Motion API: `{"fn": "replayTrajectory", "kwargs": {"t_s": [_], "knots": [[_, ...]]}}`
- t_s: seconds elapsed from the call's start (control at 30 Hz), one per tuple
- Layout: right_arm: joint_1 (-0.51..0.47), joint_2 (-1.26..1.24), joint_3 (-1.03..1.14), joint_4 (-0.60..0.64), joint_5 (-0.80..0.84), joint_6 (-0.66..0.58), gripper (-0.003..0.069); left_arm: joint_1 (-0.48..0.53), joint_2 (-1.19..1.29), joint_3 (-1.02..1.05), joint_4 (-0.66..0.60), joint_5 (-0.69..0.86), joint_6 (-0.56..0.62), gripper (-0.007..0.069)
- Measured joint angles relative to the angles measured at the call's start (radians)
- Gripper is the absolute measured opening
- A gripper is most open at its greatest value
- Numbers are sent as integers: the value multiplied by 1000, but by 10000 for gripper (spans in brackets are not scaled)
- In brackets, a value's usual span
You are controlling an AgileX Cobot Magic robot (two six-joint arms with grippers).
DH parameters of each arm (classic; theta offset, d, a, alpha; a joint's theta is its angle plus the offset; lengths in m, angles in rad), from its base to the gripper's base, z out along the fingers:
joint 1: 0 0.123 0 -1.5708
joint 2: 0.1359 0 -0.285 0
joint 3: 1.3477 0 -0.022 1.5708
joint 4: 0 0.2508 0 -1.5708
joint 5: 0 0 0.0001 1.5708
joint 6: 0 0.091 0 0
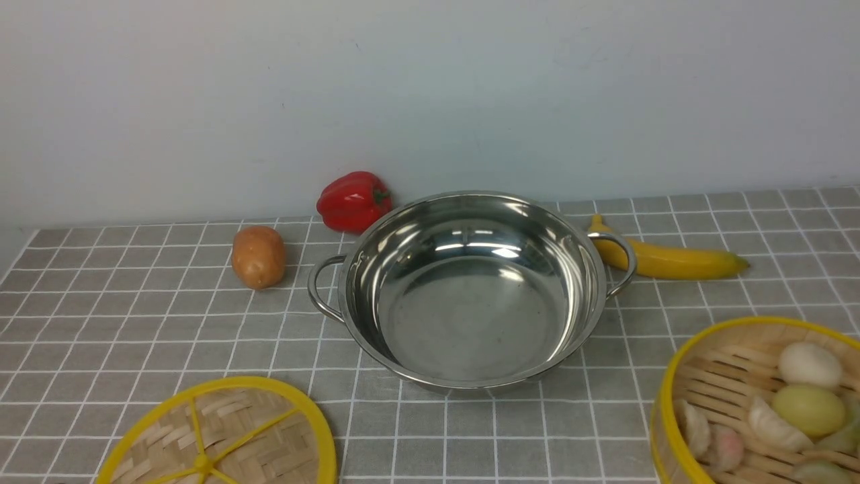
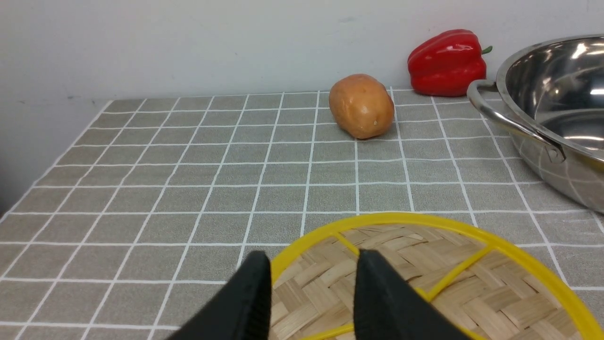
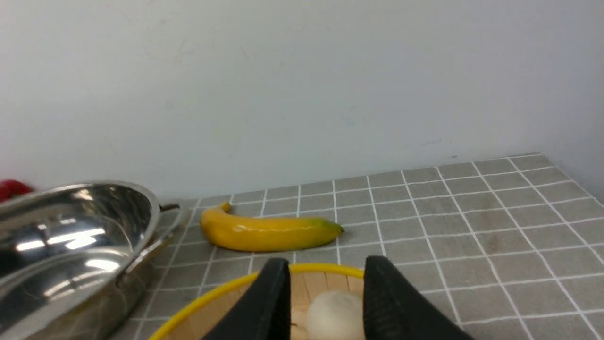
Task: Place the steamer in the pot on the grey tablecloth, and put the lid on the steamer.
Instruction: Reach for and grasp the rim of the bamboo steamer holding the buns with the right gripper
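The shiny steel pot point(image 1: 470, 316) stands empty in the middle of the grey tablecloth point(image 1: 134, 323). At the front left lies the woven lid point(image 1: 222, 437) with yellow rim and spokes. The bamboo steamer point(image 1: 722, 380) sits at the front right, holding several dumplings and buns. Neither gripper shows in the front view. In the left wrist view my left gripper point(image 2: 314, 259) hovers open over the near part of the lid point(image 2: 401, 278). In the right wrist view my right gripper point(image 3: 328, 264) is open above the steamer point(image 3: 207, 293), with a white bun point(image 3: 335, 309) below the gap.
A potato point(image 1: 258, 257) and a red pepper point(image 1: 354, 200) lie left of the pot near the wall. A banana point(image 1: 672, 261) lies just behind the pot's right handle point(image 1: 621, 262). The white wall closes the back of the table.
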Motion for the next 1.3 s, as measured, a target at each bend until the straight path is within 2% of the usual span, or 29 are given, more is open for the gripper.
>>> {"fn": "replayTrajectory", "kwargs": {"t_s": [0.2,0.37,0.43,0.57,0.73,0.77,0.83,0.9,0.93,1.0,1.1,1.2,1.3], "knots": [[7,157,-225,52,197,-15,240,0,0,0,0,0,0,243],[11,318,-419,83,455,-137,240,0,0,0,0,0,0,243],[11,387,-482,128,540,-170,240,0,0,0,0,0,0,243],[11,470,-526,221,610,-195,240,0,0,0,0,0,0,243],[13,619,-563,218,807,-383,240,0,0,0,0,0,0,243],[34,680,-576,206,858,-474,240,0,0,0,0,0,0,243],[94,750,-596,201,890,-569,240,0,0,0,0,0,0,243],[140,791,-611,188,895,-606,240,0,0,0,0,0,0,243],[198,840,-623,154,896,-622,240,0,0,0,0,0,0,243],[287,915,-632,69,883,-580,240,0,0,0,0,0,0,243],[413,1010,-632,-66,823,-441,240,0,0,0,0,0,0,243],[522,1099,-632,-151,747,-337,240,0,0,0,0,0,0,243],[559,1166,-636,-183,710,-302,246,0,0,0,0,0,0,243]]}}
